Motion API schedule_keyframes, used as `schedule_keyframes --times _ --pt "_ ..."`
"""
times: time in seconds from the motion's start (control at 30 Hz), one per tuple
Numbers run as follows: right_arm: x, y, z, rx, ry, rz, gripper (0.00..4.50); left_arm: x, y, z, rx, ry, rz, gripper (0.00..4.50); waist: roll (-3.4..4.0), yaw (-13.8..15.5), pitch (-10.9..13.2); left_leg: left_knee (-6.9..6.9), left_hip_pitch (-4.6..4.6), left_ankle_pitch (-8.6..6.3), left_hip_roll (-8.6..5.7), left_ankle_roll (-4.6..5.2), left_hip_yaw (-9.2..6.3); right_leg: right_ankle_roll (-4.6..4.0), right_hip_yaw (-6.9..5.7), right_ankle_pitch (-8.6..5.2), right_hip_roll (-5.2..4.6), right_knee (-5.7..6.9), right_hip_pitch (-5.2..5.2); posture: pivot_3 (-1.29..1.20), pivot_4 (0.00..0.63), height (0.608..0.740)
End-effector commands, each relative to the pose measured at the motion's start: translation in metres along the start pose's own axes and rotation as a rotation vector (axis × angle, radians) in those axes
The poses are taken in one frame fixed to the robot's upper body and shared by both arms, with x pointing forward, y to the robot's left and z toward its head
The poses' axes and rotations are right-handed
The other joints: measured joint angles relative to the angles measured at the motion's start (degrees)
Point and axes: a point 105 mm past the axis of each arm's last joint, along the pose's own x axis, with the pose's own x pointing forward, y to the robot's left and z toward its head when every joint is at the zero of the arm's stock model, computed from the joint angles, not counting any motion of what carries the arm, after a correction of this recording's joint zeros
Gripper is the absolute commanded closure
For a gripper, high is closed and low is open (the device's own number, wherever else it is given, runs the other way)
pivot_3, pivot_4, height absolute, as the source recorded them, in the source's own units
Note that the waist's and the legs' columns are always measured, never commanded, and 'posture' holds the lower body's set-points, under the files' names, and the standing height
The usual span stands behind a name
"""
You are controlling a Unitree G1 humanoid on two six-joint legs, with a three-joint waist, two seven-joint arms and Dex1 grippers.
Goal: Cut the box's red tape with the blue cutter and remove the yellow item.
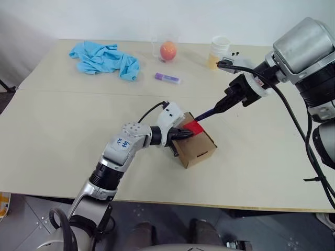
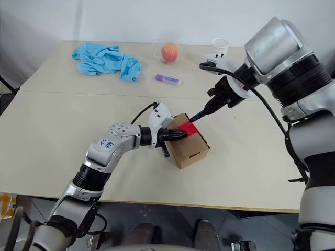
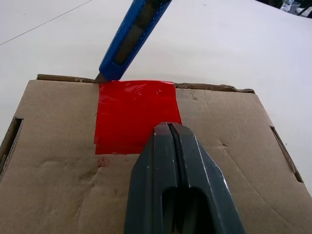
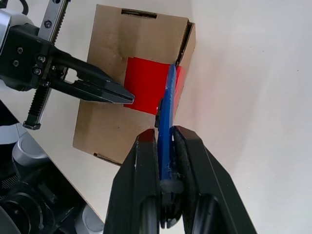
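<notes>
The brown cardboard box (image 1: 198, 147) lies closed on the table, with the red tape (image 3: 131, 114) across its top seam. My left gripper (image 3: 169, 127) is shut, its tips resting on the box top at the tape's edge. My right gripper (image 4: 163, 135) is shut on the blue cutter (image 4: 168, 95), reaching in from the right. The cutter's tip (image 3: 101, 77) meets the far edge of the tape where the flap ends. The yellow item is at the back right of the table.
At the back of the table lie a crumpled blue cloth (image 1: 104, 58), an orange-red ball in a clear cup (image 1: 168, 50), a purple tube (image 1: 167, 78) and a cup with yellowish contents (image 1: 219, 52). The table's front edge runs just below the box.
</notes>
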Motion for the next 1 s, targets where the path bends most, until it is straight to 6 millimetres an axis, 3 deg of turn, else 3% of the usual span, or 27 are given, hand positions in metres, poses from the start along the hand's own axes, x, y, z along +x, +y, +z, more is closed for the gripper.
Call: schedule_keyframes --times 0.03,0.3,0.8,1.0 --pt "-0.001 0.034 0.003 -0.076 0.019 0.162 4.35 0.009 -0.013 -0.059 -0.121 0.210 -0.036 4.50 0.00 0.1 0.0 -0.01 0.00 0.00 0.00 0.00 0.00 -0.01 0.00 0.00 0.00 0.00 -0.01 0.00 0.150 0.740" --pt "-0.001 0.030 -0.015 -0.133 0.081 0.139 4.35 0.010 -0.015 -0.064 -0.140 0.228 -0.038 4.50 -0.02 0.3 0.0 -0.03 -0.01 -0.02 -0.08 0.02 -0.04 -0.03 -0.02 -0.01 -0.07 -0.02 0.00 0.00 0.150 0.740" --pt "-0.001 0.031 -0.028 -0.086 0.092 0.141 4.35 0.008 -0.014 -0.066 -0.146 0.237 -0.037 4.50 -0.09 0.2 -0.1 -0.02 0.00 -0.02 -0.08 0.02 -0.06 -0.03 -0.02 -0.01 -0.09 0.00 0.02 0.00 0.150 0.740" --pt "-0.001 0.029 -0.041 -0.082 0.120 0.149 4.35 0.007 -0.012 -0.066 -0.150 0.238 -0.030 4.50 -0.09 0.2 -0.1 -0.03 0.00 -0.02 -0.08 0.02 -0.06 -0.03 -0.02 -0.01 -0.09 -0.01 0.02 0.00 0.150 0.740"
